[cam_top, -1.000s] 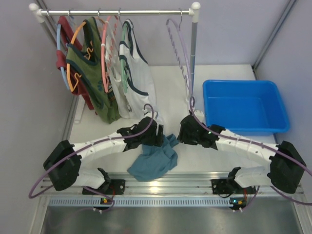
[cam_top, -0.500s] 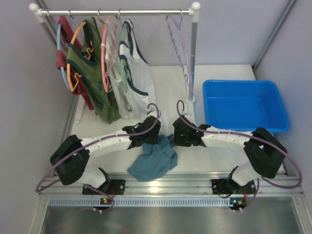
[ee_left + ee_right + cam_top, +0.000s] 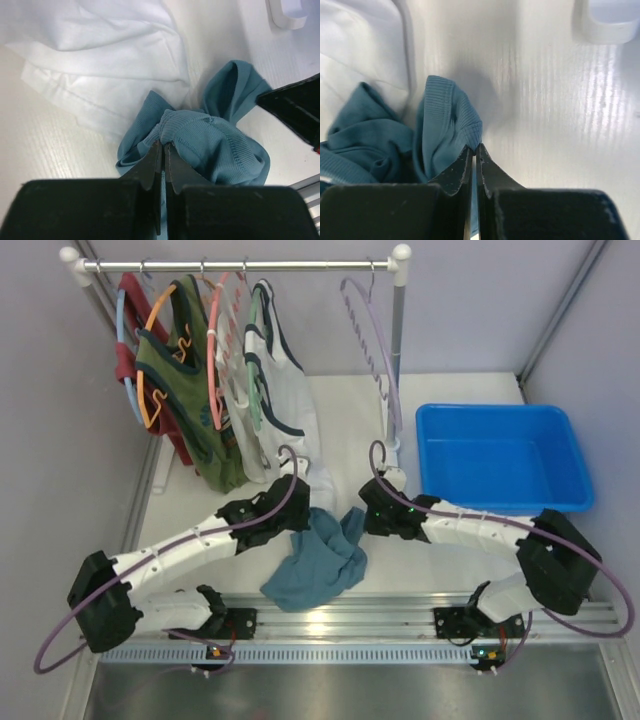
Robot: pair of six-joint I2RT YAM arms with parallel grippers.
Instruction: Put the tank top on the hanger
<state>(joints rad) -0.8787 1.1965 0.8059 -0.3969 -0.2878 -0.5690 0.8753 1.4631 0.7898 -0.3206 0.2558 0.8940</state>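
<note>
The teal tank top lies crumpled on the white table near the front edge, between the two arms. My left gripper is at its upper left edge, and in the left wrist view the gripper is shut on a ribbed fold of the tank top. My right gripper is at the upper right corner; in the right wrist view it is shut on a hemmed edge of the tank top. The lavender hanger hangs bare at the right end of the rail.
A rail at the back carries an olive green top, a white top and other garments on coloured hangers. The white top's hem reaches the table beside the tank top. The rack's foot and a blue bin stand to the right.
Both grippers have shut on the tank top's upper edge. The left arm has swung back and to the left, and the right arm has folded in closer to the cloth.
</note>
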